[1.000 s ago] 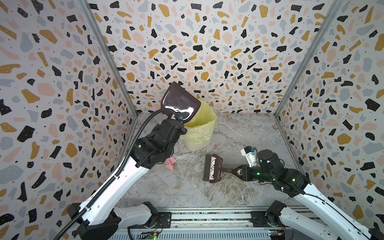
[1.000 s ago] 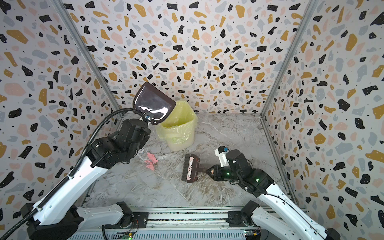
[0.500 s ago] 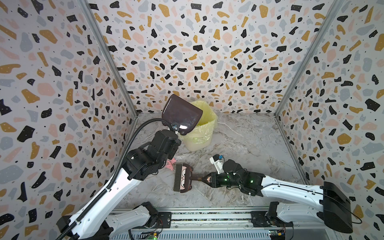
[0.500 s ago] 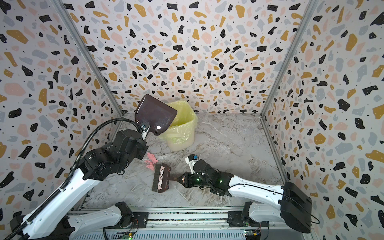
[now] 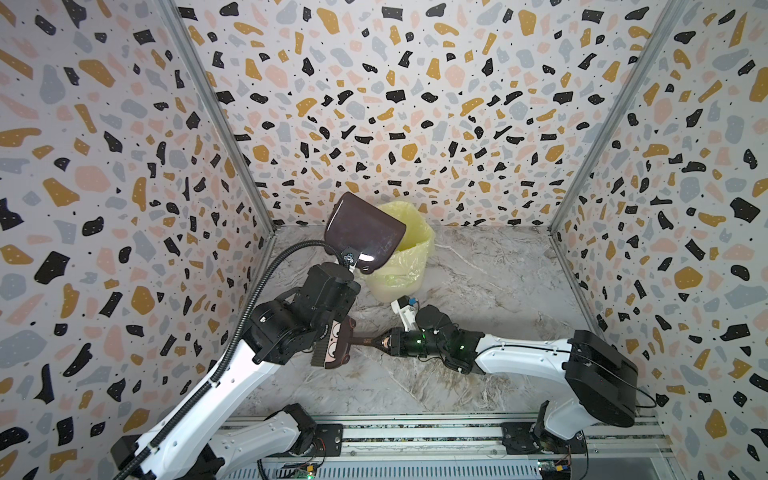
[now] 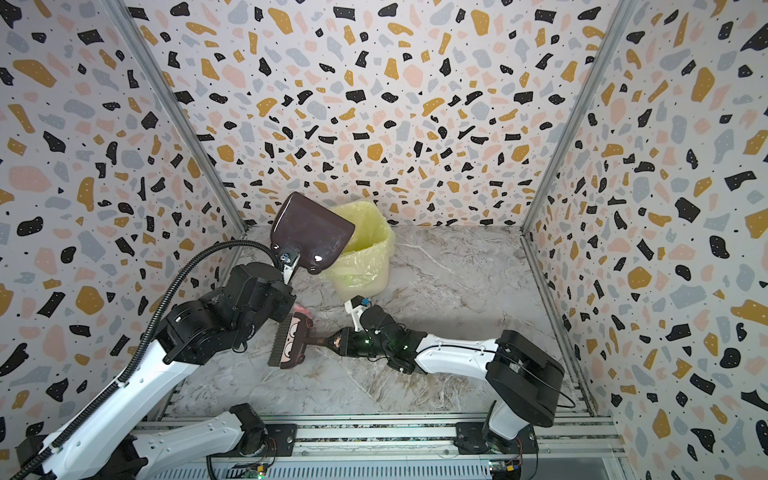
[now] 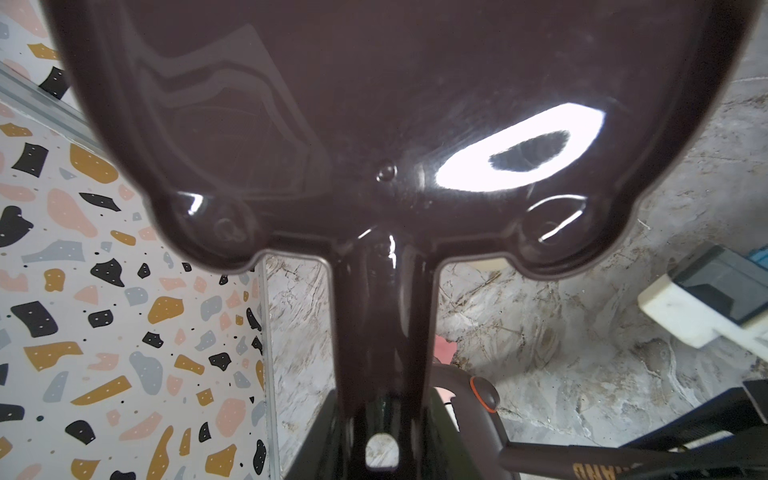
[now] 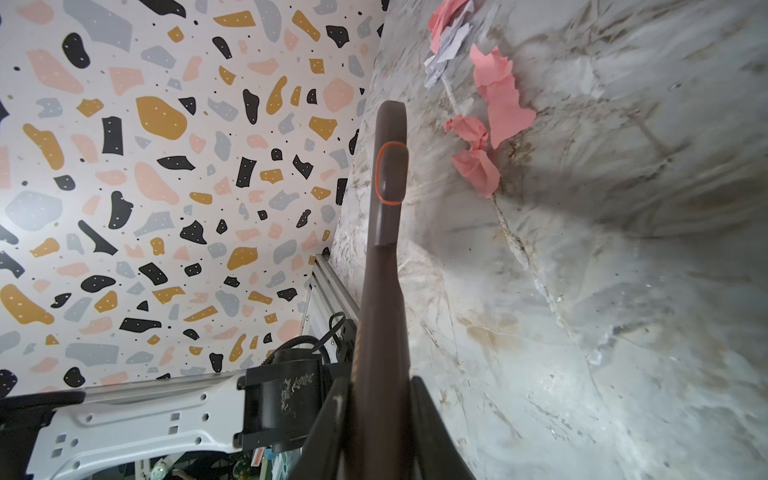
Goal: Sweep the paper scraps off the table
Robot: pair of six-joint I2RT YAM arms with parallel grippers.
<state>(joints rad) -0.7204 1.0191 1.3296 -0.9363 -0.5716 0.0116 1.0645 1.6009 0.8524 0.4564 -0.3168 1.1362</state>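
In both top views the dustpan (image 5: 363, 235) is clamped by its handle in the left gripper (image 5: 348, 262), raised and tilted at the rim of the bin (image 5: 405, 270). The brush (image 5: 334, 349) is clamped in the right gripper (image 5: 385, 343), low in front of the bin.

In the left wrist view a pink bit of the paper scraps (image 7: 444, 349) is seen on the table (image 7: 561, 332), past the pan's handle.

In the right wrist view the scraps are spread just beside the brush head.

With the pan aloft, nothing would be caught, and scraps could be scattered by a stroke.
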